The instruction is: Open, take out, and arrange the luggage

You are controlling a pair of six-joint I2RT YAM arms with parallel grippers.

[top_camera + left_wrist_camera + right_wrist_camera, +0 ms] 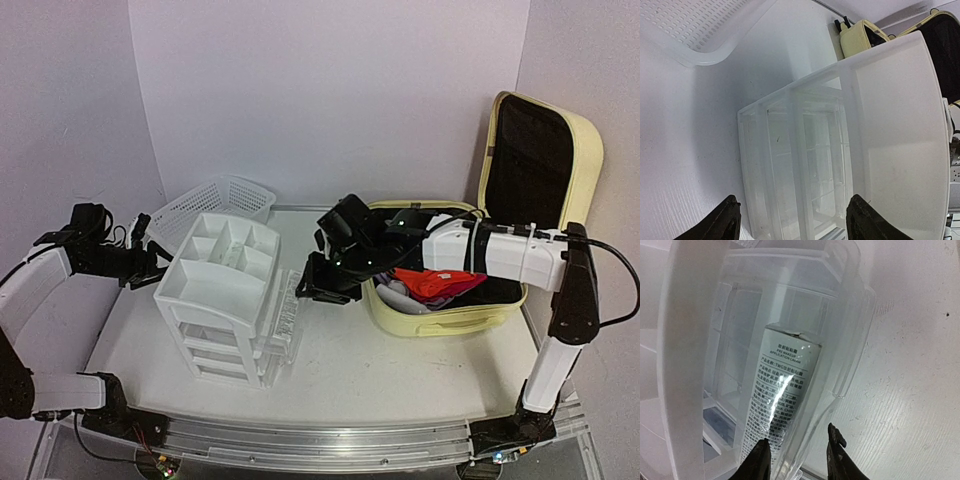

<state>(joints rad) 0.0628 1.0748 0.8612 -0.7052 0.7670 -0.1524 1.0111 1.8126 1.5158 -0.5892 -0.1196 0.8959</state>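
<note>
r gripper (797, 455): fingers apart, straddling the near end of a tube (777, 390) w/ a printed label. tube lies lengthwise in a clear drawer (847, 335), running straight ahead from the gap. the finger on the view's left overlaps the tube's edge. the other stands off it w/ clear plastic between. can't tell if either pad actually touches the tube. bare table (910, 390) lies to the right of the fingers in that view. from the top cam, the drawer is pulled out of the organizer (215, 285), low on the side facing the suitcase, and the r gripper sits right at its outer end.

suitcase (445, 325) is behind the r gripper, back along its own forearm, which reaches across the open shell. lid stands upright by the wall, black lining showing. shell lies flat on the table w/ clothes in it: a red garment (435, 283) just under the forearm, paler fabric beside it.

l gripper (792, 225): fingers wide apart, nothing between them. organizer is just ahead of it, w/ the top tray ahead-right and the lower drawers straight ahead. can't tell if it touches. basket (215, 200) is ahead-left in the wrist view, near the organizer. suitcase is well beyond, on the far side of the organizer from this gripper. a yellow corner of it peeks over the organizer in the wrist view.
</note>
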